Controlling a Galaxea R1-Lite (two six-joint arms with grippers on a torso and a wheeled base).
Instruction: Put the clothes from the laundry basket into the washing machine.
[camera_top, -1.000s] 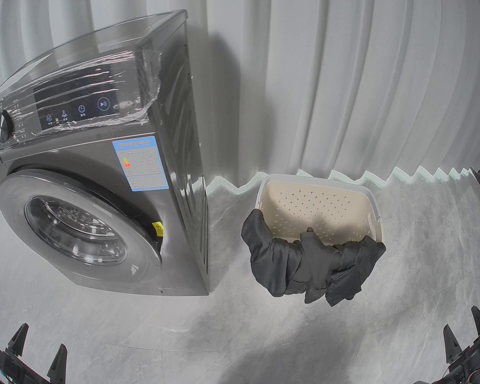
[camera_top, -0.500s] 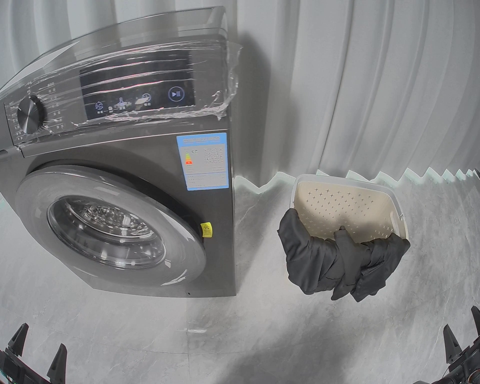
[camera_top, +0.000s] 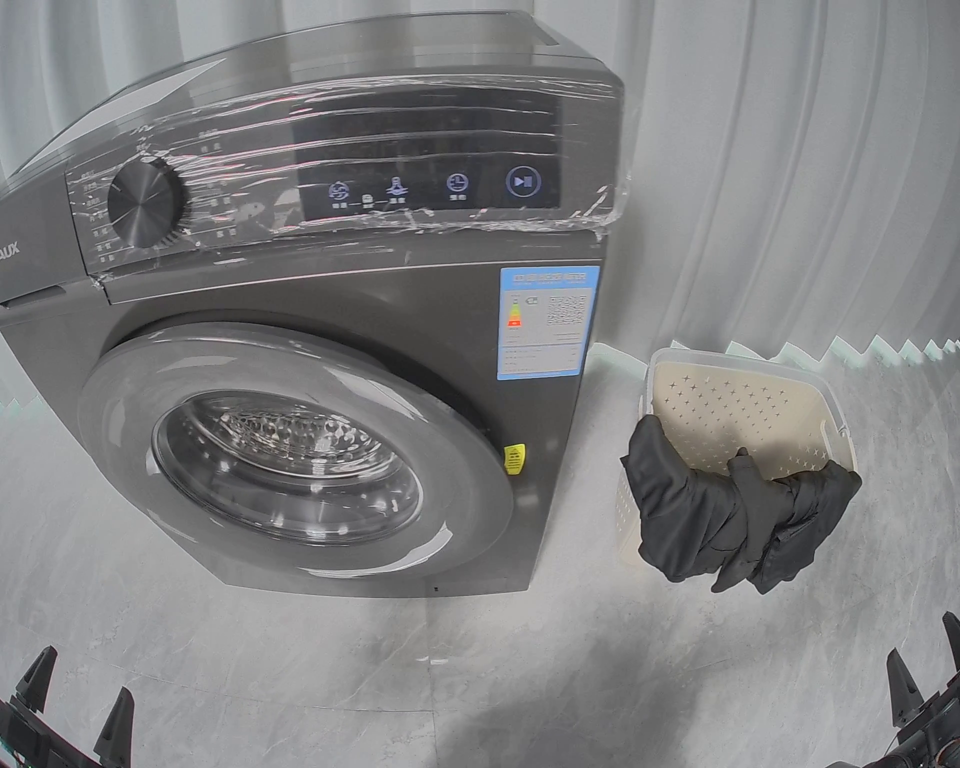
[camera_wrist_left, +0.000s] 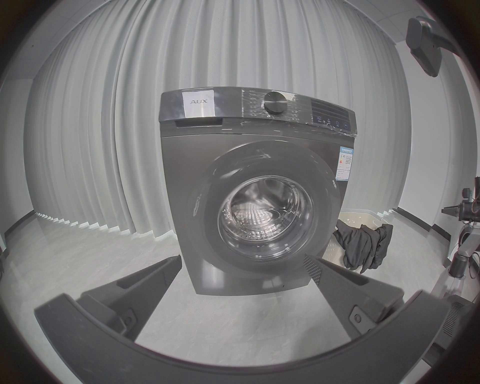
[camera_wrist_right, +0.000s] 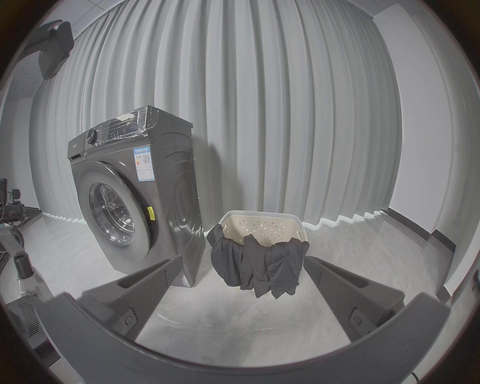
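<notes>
A grey front-loading washing machine stands on the floor with its round glass door shut. To its right sits a cream laundry basket. Dark grey clothes hang over the basket's near rim. My left gripper is low at the near left, open and holding nothing, well short of the machine. My right gripper is low at the near right, open and holding nothing, short of the basket. In the left wrist view the open left gripper faces the door. In the right wrist view the open right gripper faces the clothes.
White pleated curtains run behind the machine and basket. Pale marble floor lies open between me and both. Clear wrap covers the machine's control panel. My right arm is off to the right side.
I have moved left, so machine and basket slide right in the picture and the machine's front now faces me. Both grippers have moved with me, open.
</notes>
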